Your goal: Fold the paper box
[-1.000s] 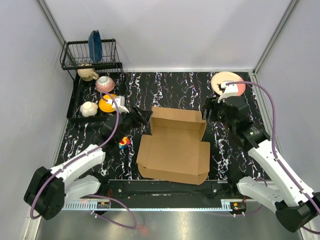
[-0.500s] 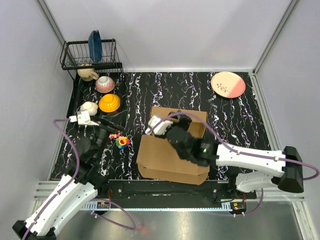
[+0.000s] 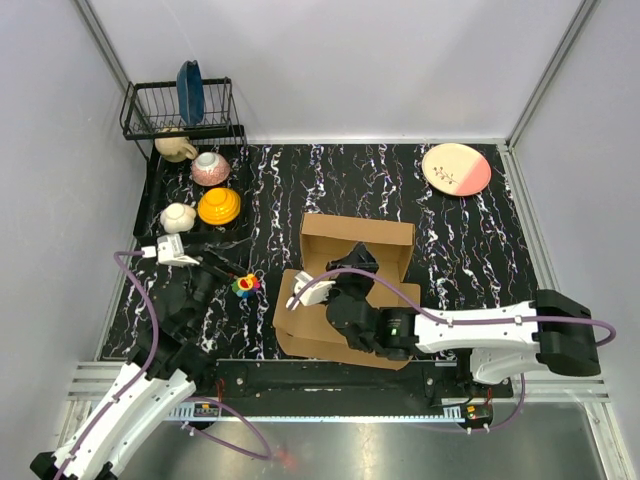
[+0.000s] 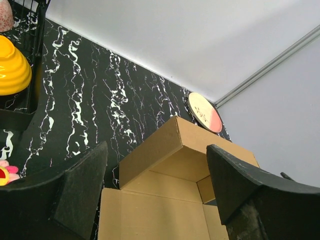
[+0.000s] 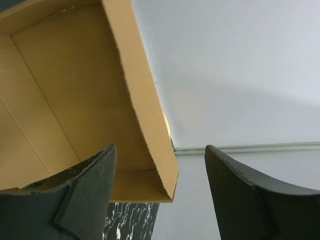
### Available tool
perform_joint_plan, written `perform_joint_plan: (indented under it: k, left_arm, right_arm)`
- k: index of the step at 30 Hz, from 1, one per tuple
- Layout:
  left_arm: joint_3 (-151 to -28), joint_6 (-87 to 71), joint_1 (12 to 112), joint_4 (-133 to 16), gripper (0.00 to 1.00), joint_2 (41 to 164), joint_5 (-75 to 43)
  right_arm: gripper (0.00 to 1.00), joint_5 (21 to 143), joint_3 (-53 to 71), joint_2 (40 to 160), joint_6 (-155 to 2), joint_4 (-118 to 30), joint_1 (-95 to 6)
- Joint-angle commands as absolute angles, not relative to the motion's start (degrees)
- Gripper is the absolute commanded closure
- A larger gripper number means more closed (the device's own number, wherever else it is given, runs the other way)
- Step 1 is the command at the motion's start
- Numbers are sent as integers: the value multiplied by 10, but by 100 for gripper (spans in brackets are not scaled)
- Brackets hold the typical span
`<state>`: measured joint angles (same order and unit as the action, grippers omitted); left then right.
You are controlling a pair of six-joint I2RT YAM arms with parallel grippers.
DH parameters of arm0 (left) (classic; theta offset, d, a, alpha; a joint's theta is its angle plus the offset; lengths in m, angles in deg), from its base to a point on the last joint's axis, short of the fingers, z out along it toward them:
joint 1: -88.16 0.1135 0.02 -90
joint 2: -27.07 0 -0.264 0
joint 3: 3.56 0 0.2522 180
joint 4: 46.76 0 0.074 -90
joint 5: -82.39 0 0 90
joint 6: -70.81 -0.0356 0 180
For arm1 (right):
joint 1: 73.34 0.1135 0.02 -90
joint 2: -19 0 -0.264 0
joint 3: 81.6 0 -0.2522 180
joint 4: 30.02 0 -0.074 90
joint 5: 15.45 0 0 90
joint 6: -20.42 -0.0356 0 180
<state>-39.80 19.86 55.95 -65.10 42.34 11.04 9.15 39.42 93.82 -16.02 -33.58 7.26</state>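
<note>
paper box (image 3: 380,232) on black white-veined table (image 3: 480,240) (grey walls (image 3: 350,70)); left fingers (image 4: 80,190) and right fingers (image 5: 85,192) spread wide.

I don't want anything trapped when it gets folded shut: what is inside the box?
Only bare cardboard shows inside the box, with the open right gripper above it. From above, its arm covers part of the bottom, so that patch cannot be checked.

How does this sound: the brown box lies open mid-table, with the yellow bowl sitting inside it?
Not quite. The yellow bowl is not inside the box; it sits apart, off to its left. The box does lie open mid-table. The top view shows this.
</note>
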Motion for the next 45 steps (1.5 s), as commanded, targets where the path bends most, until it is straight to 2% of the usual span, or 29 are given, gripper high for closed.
perform_joint_plan:
  k: [1, 15, 18, 23, 29, 33, 36, 37, 45]
  left_arm:
    - [-400, 202, 560, -649, 18, 431, 104]
    - [-392, 212, 560, -630, 18, 454, 103]
    - [-390, 208, 559, -625, 18, 453, 103]
    - [-389, 205, 559, -631, 18, 451, 101]
    - [-390, 204, 559, -632, 18, 443, 99]
    - [-392, 205, 560, -638, 18, 440, 102]
    - [-410, 201, 559, -646, 18, 440, 108]
    - [-417, 198, 559, -652, 18, 441, 110]
    - [-503, 157, 559, -676, 18, 456, 148]
  right_arm:
    - [23, 85, 408, 970, -141, -274, 71]
    - [25, 124, 381, 1021, -151, -229, -36]
    - [31, 134, 372, 1035, -156, -235, -44]
    - [53, 142, 359, 1056, -160, -244, -50]
    - [69, 136, 351, 1065, -141, -232, -51]
    - [89, 129, 346, 1056, -113, -211, -51]
    - [97, 129, 341, 1043, -93, -212, -50]
    - [100, 129, 340, 1040, -87, -215, -49]
    - [100, 122, 305, 1007, -86, -231, -49]
